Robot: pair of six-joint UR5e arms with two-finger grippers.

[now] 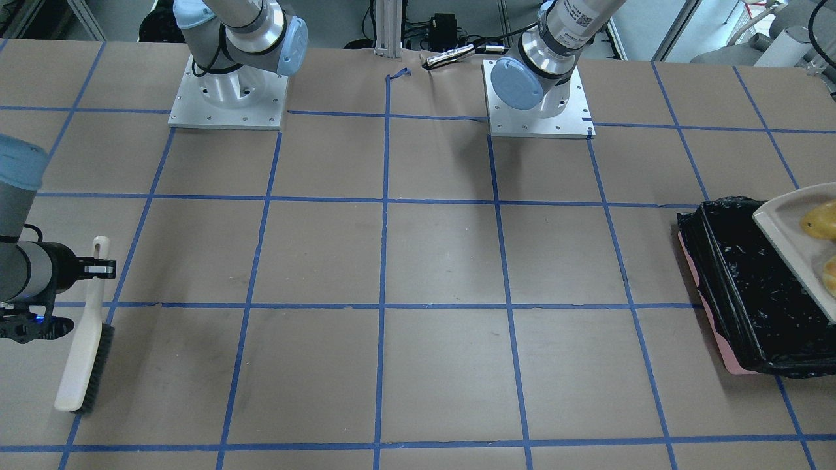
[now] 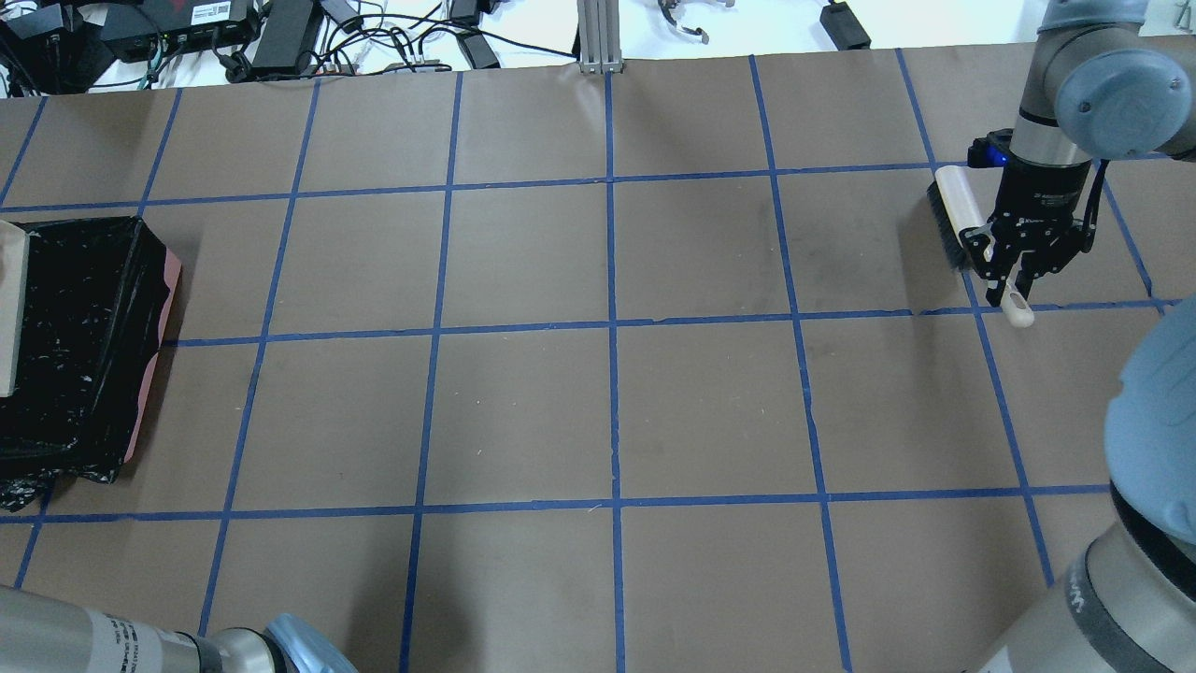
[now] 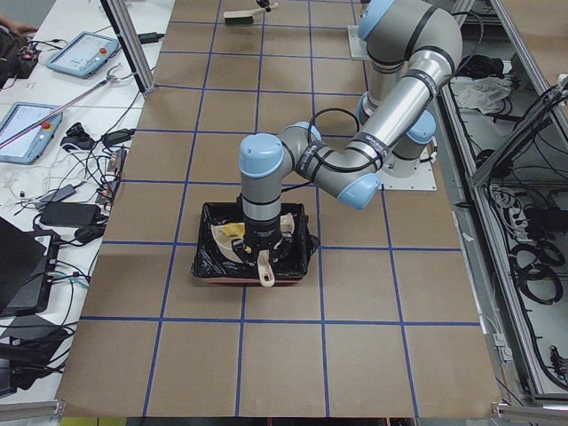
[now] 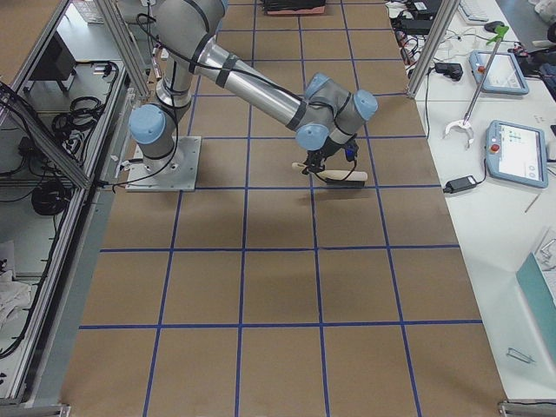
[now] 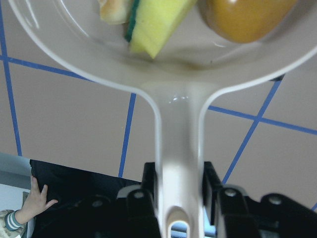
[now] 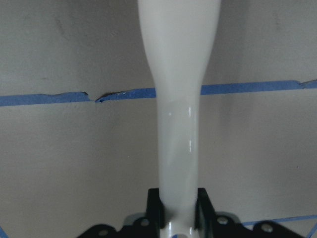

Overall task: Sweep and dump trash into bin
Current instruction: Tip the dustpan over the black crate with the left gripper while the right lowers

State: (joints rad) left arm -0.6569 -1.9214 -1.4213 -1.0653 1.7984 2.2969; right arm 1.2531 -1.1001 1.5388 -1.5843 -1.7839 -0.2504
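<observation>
My left gripper [image 5: 179, 173] is shut on the handle of the beige dustpan [image 5: 178, 89] and holds it over the bin [image 1: 738, 281], a pink box lined with a black bag [image 2: 84, 346]. The pan holds the trash: an amber lump [image 5: 247, 17], a yellow sponge wedge with green backing [image 5: 156, 22] and a tan croissant-like piece [image 5: 113, 10]. In the front view the pan [image 1: 784, 228] juts over the bin's far side. My right gripper [image 2: 1012, 278] is shut on the white handle of a brush [image 2: 955, 210], whose bristles rest on the table.
The two arm bases [image 1: 228, 98] [image 1: 539, 104] stand at the robot's edge of the table. Cables and power bricks [image 2: 280, 37] lie beyond the far edge. An operator's hand [image 5: 37, 198] shows at the table's end near the bin.
</observation>
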